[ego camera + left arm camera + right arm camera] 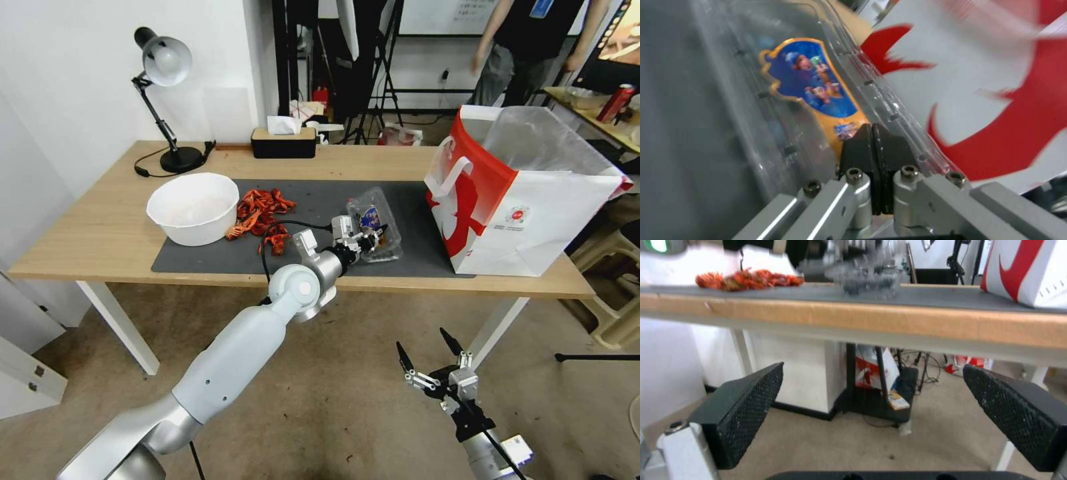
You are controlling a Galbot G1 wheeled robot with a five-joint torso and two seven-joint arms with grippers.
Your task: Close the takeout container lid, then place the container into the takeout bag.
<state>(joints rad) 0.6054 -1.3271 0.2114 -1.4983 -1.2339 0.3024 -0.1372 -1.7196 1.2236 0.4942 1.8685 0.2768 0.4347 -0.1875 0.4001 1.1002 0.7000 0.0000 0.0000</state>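
Note:
The takeout container is a small clear clamshell on the grey mat, just left of the takeout bag. Its lid carries a blue and orange label and stands partly raised over the dark berries. My left gripper reaches in from the front; its black pads are pressed together, tips against the lid by the label's end. The bag's red and white side lies to the right of the lid. My right gripper hangs open below the table's front edge, looking at the container from the front.
A white bowl and a heap of red crayfish sit left of the container on the mat. A desk lamp and a tissue box stand at the back. The table edge is above the right gripper.

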